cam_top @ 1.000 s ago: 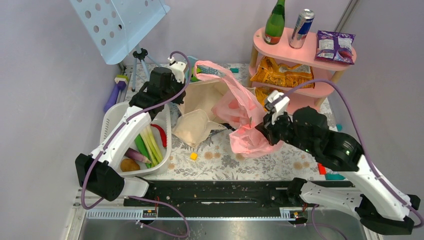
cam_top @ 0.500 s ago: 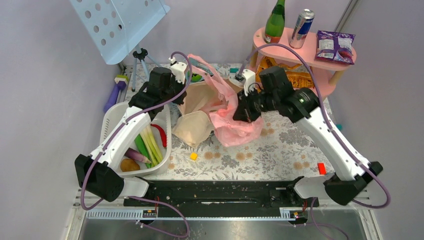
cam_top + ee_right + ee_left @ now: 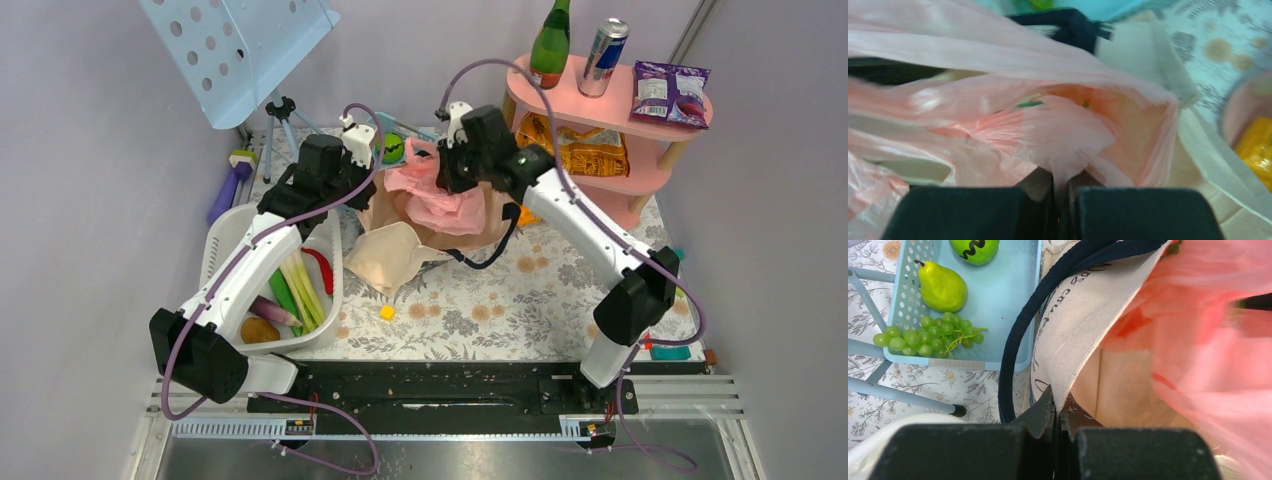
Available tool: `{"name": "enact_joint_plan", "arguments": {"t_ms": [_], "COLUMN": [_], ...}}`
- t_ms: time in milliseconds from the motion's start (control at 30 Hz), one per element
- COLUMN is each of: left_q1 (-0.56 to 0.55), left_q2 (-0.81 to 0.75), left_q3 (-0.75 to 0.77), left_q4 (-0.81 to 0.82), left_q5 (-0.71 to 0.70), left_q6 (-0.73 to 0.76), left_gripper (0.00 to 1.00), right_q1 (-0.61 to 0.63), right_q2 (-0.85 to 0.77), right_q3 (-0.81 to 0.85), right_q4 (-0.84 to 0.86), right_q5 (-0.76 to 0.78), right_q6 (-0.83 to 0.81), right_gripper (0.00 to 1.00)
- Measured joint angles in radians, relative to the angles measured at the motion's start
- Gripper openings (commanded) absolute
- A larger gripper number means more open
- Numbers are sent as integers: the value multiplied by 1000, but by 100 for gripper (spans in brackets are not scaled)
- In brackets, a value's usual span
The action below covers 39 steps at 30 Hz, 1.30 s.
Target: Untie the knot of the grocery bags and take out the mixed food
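Currently, the beige canvas tote (image 3: pixel 395 255) is being held at its rim, towards the back of the table (image 3: pixel 500 305), by the left end effector (image 3: pixel 1057 410), its jaws being pressed together on the cloth. The pink plastic bag (image 3: pixel 440 195) is being gripped by a bunched fold in the right end effector (image 3: pixel 1060 177), jaws clamped on the film, over the tote's mouth. A pear (image 3: pixel 942 287) and grapes (image 3: pixel 928 332) are being carried in a light blue basket (image 3: pixel 1003 305) just beside the tote.
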Motion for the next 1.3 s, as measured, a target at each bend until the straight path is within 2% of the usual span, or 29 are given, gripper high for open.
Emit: {"name": "enact_joint_plan", "arguments": {"t_ms": [67,167,267,400,500,533,567,700,767,867,1033,1300], "left_q1": [0,0,0,0,0,0,0,1,1,1,1,1], "left_q2": [0,1,2,7,8,8,8,9,9,9,9,9], "left_q3": [0,0,0,0,0,0,0,0,0,0,0,0], "left_q4": [0,0,2,3,2,3,3,3,3,3,3,2], "left_q5": [3,14,35,63,81,87,90,92,90,85,80,60], "left_q6": [0,-6,-19,-37,-47,-51,-55,-62,-64,-64,-64,-64], "left_gripper": [0,0,0,0,0,0,0,0,0,0,0,0], "right_q1": [13,60,124,172,182,182,183,183,183,183,183,183], "right_q2": [-11,-50,-33,66,113,122,127,119,95,19,-130,-224], "right_q3": [-125,-437,-663,-700,-693,-690,-689,-689,-691,-703,-697,-651], "right_q4": [137,454,695,846,899,906,909,912,911,901,848,713], "right_q5": [105,254,348,430,478,489,502,532,535,534,526,460], "right_q6": [-12,-38,-39,-23,2,8,11,24,21,19,38,101], "right_gripper": [0,0,0,0,0,4,14,63,83,96,99,100]}}
